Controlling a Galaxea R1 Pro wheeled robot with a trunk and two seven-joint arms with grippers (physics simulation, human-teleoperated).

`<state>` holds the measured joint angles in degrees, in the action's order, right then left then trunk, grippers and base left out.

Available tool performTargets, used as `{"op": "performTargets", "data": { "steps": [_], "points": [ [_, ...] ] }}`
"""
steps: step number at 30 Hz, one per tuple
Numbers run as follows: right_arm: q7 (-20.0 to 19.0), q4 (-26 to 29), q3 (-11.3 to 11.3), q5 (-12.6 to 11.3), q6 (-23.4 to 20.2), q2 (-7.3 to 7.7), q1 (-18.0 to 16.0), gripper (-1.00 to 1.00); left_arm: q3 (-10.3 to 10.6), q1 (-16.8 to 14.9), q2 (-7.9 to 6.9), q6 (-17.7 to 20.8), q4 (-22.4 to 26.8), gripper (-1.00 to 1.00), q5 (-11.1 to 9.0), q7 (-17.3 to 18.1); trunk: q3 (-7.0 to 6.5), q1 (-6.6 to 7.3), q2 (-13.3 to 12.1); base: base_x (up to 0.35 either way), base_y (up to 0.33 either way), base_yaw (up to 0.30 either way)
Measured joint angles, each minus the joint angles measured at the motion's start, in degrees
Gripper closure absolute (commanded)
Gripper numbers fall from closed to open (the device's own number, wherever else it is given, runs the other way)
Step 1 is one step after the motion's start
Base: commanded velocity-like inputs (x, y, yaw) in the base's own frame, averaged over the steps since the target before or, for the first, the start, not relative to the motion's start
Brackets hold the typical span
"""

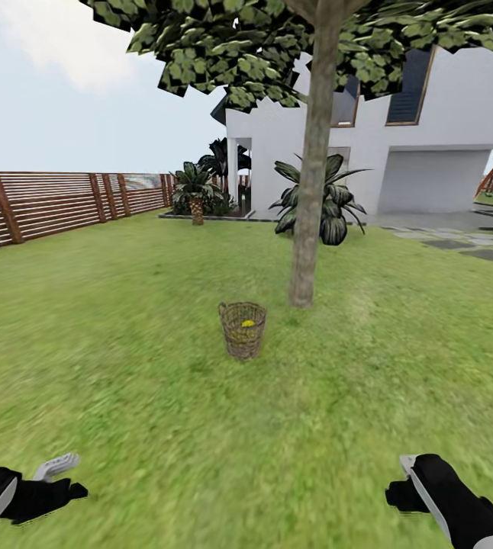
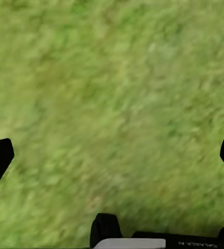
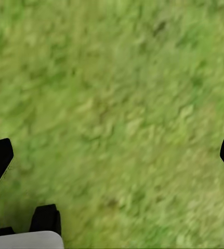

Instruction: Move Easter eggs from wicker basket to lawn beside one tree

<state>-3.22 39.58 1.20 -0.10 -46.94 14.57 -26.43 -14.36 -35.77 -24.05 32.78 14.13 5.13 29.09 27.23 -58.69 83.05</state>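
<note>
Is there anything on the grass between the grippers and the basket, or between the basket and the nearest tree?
Nothing visible. Open lawn lies between both grippers, left and right, and the wicker basket. The tree stands just behind and right of the basket, with bare grass between.

Out ahead of me there's a white house (image 1: 399, 145) with dark upper windows (image 1: 410, 91). A slatted wooden fence (image 1: 56, 202) runs along my left. A short palm (image 1: 195, 191) and a broad-leaved plant (image 1: 323, 200) stand by the house; grey paving stones (image 1: 460, 242) off right.
</note>
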Motion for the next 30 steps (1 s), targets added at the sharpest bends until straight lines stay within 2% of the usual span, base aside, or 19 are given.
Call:
{"op": "performTargets", "data": {
  "steps": [3,10,12,15,25,30],
  "points": [
    [-0.02,-0.01,-0.06,-0.01,0.00,0.04,0.00,-1.00,-0.03,0.00,0.07,0.11,-0.05,-1.00,-0.08,-1.10,0.00,0.00,0.00,0.343,0.000,0.000],
    [-0.02,-0.01,-0.09,0.10,0.00,0.06,0.00,-1.00,0.27,-0.02,1.76,0.20,-0.03,-1.00,0.03,-2.50,0.00,0.00,0.00,0.343,0.000,0.000],
    [-0.02,-0.01,-0.09,0.14,0.00,0.06,-0.01,-1.00,0.28,-0.01,2.74,0.19,0.01,-1.00,0.02,-5.73,0.00,0.00,0.00,0.343,0.000,0.000],
    [0.00,-0.01,-0.09,0.21,0.00,0.06,0.00,-1.00,0.22,-0.03,3.64,0.20,0.02,-1.00,0.02,-7.64,0.00,0.00,0.00,0.343,0.000,0.000],
    [0.09,-0.35,-0.16,0.31,0.08,0.06,-0.02,-1.00,0.11,0.01,5.07,0.12,0.04,-1.00,-0.02,-8.41,0.00,0.00,0.00,0.342,0.000,0.000],
    [0.09,-0.36,-0.15,0.31,0.09,0.06,0.00,-1.00,-0.07,0.00,5.32,-0.21,0.48,-1.00,-0.26,-8.45,0.00,-0.03,0.00,0.120,-0.021,0.000]
  ]
}}
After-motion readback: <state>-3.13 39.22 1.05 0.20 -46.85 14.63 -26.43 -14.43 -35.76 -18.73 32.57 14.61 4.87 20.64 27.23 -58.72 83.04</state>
